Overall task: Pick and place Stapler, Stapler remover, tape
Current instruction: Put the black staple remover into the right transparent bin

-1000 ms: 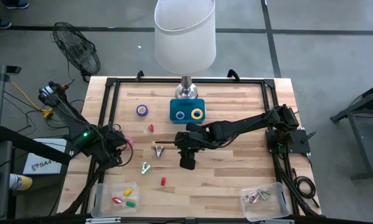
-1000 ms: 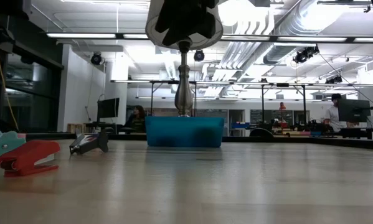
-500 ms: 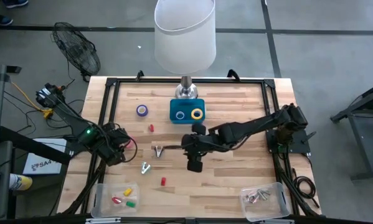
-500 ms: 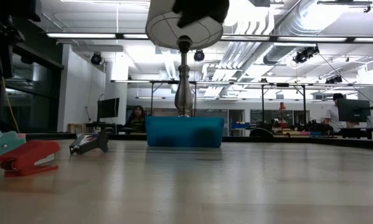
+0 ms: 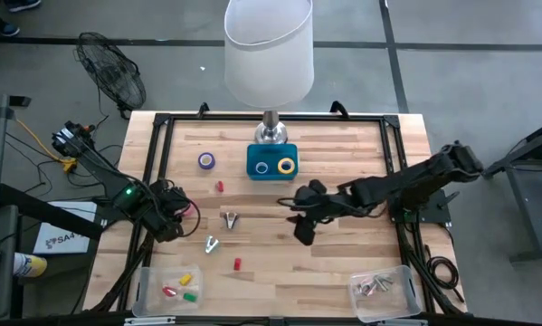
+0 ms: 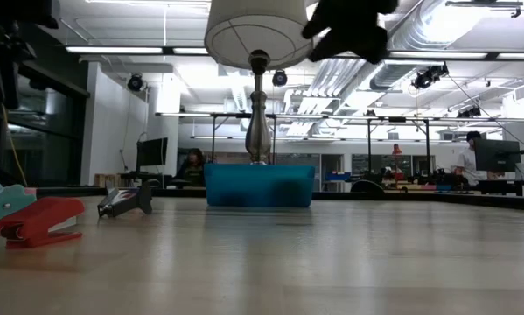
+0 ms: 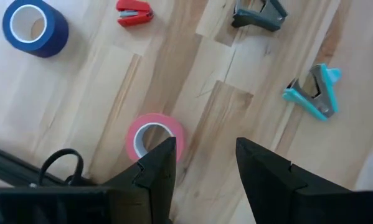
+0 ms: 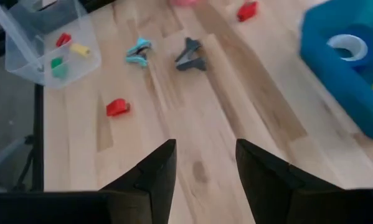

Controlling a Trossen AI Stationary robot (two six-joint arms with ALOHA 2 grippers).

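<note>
- While raised above the middle of the desk [image 5: 343,263], right gripper [image 5: 303,230] empty, its jaws spread apart over bare wood, right of the dark stapler remover [image 5: 229,218].
- At the left edge of the desk, left gripper [image 5: 173,220] raised well above the pink tape roll [image 7: 154,137], jaws released and grasping nothing; roll lying flat just ahead of the fingertips [image 7: 164,149].
- Far of centre, at the foot of the white lamp [image 5: 269,54]: blue tray [image 5: 271,162] holding a white-cored tape roll [image 5: 261,167] and a yellow tape roll [image 5: 287,166].
- Left of the tray, apart from it: purple tape roll [image 5: 206,161] flat on the wood.
- Between that roll and the dark remover: small red stapler [image 5: 220,186].
- Nearer than the dark remover, slightly left: teal stapler remover [image 5: 211,244]; nearer again and a little right, second red stapler [image 5: 236,263].
- Near left corner: clear bin [image 5: 148,282] with small red, yellow and green blocks [image 5: 184,288].
- Near right corner: second clear bin [image 5: 402,281] with small metallic pieces [image 5: 375,286].
- Seen level across the desk: red stapler at left, dark remover behind it, blue tray in the middle, right arm dark against the ceiling lights.
- Beyond the desk, far off in the room: seated person [image 6: 192,164] at left, standing person [image 6: 468,157] at right.
</note>
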